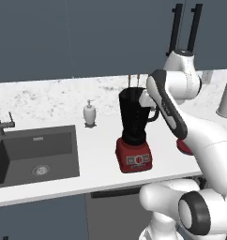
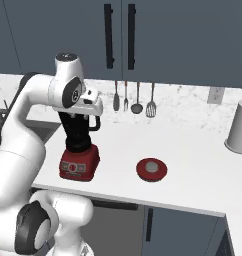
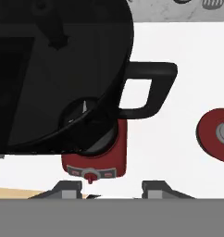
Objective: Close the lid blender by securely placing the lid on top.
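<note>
Counted one blender (image 2: 79, 145), standing upright near the counter's (image 2: 193, 165) front edge, open-topped, black jar on its red base, handle sticking out to the side. One lid (image 2: 152, 169) too, lying flat on the counter a bit to the blender's right, close to the same front edge and well apart from the jar. Gripper (image 3: 111, 189) hovered just in front of the jar's rim, looking straight down; two fingertips (image 3: 67, 187) spread fairly wide with nothing held between them. Also spotted one white soap dispenser (image 1: 89, 113) near the back, beside one sink (image 1: 33, 152) toward the counter's left end. Four utensils (image 2: 133, 100) hung on the back wall, plus one pale grey container (image 2: 240, 126) off at the right end.
</note>
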Motion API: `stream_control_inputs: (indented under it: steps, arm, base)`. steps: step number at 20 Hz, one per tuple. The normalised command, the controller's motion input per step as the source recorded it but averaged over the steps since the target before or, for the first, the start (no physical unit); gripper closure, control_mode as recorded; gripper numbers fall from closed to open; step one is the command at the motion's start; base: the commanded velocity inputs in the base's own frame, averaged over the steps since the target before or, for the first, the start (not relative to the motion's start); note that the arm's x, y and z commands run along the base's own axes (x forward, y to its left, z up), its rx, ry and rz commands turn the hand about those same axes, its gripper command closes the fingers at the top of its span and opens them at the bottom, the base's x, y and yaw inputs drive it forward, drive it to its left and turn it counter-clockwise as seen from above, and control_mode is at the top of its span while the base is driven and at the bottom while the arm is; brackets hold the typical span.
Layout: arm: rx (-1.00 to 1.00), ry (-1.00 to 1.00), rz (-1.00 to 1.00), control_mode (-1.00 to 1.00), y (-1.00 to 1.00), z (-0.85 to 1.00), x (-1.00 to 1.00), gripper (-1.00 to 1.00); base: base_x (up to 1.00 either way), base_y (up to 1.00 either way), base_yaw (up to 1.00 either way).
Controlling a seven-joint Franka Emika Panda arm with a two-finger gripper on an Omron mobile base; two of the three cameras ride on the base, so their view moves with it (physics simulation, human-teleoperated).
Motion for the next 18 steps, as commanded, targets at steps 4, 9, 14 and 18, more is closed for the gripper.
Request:
stream_control_inputs:
  steps: [4,9,14,18]
  arm:
    - [0.07,-0.02,-0.06,-1.0,-0.26,-0.1,-0.08,-1.0]
    - [0.01,0.07,-0.12,-1.0,-0.68,-0.47,-0.16,-1.0]
    - [0.0,0.05,-0.1,-1.0,-1.0,-0.46,-0.12,-1.0]
    - [0.0,0.19,-0.17,-1.0,-1.0,-0.63,0.06,-1.0]
  base:
    - [0.0,0.0,0.0]
    - [0.0,0.0,0.0]
    - [0.0,0.0,0.0]
    - [0.0,0.0,0.0]
